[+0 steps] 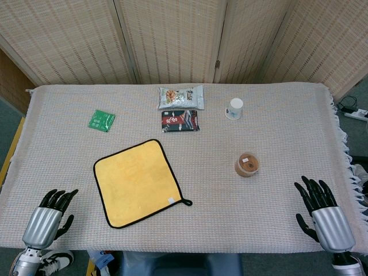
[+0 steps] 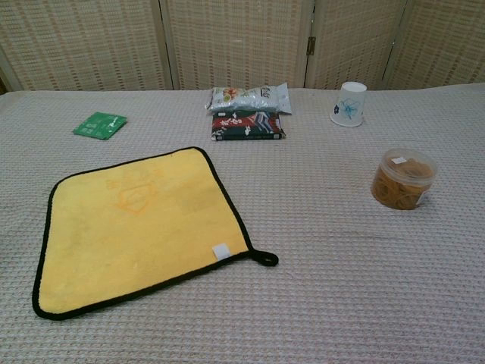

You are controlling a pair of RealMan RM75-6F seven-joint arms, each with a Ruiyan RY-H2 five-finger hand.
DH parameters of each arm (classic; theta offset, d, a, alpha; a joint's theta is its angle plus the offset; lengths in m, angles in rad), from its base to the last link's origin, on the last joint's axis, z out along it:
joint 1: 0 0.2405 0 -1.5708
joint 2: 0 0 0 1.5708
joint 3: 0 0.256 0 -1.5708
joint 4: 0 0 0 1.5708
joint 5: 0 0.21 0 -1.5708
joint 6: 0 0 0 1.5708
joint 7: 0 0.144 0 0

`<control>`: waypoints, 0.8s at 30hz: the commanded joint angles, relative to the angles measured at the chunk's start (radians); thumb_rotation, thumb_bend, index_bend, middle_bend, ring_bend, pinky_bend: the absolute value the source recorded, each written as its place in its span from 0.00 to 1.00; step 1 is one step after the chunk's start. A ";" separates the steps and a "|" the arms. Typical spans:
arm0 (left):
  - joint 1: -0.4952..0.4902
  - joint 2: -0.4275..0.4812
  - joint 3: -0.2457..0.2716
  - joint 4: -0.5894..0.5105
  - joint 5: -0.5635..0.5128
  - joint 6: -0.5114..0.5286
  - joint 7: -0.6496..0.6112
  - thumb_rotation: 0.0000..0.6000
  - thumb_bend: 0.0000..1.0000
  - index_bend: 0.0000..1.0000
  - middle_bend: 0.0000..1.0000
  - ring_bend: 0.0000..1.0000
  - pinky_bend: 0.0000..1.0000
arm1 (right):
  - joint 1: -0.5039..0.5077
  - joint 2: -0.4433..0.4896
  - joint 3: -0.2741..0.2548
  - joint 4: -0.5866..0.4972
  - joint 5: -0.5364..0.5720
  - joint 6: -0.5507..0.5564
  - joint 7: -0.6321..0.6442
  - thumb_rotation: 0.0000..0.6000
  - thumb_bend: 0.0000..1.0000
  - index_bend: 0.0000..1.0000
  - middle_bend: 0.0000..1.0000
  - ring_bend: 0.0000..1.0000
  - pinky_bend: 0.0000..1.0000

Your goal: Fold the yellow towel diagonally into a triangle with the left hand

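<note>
While the yellow towel (image 1: 140,183) is lying flat and unfolded left of centre on the table (image 1: 276,218), presumably for easy left-side reach, the left hand (image 1: 53,208) and right hand (image 1: 317,202) are resting empty, fingers spread, at the near edge. Count: one towel, two hands.
</note>
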 commanded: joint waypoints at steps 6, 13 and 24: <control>0.009 -0.008 0.011 -0.001 0.016 0.009 0.017 1.00 0.48 0.15 0.29 0.21 0.20 | 0.009 0.001 -0.005 -0.004 -0.012 -0.014 -0.001 1.00 0.45 0.00 0.00 0.00 0.00; 0.039 -0.052 0.049 0.049 0.075 0.054 -0.004 1.00 0.47 0.15 0.34 0.37 0.44 | 0.014 0.004 -0.010 -0.006 -0.029 -0.015 0.005 1.00 0.45 0.00 0.00 0.00 0.00; 0.046 -0.213 0.108 0.279 0.174 0.072 -0.081 1.00 0.39 0.34 0.97 1.00 1.00 | 0.012 0.003 -0.021 -0.011 -0.048 -0.011 0.003 1.00 0.45 0.00 0.00 0.00 0.00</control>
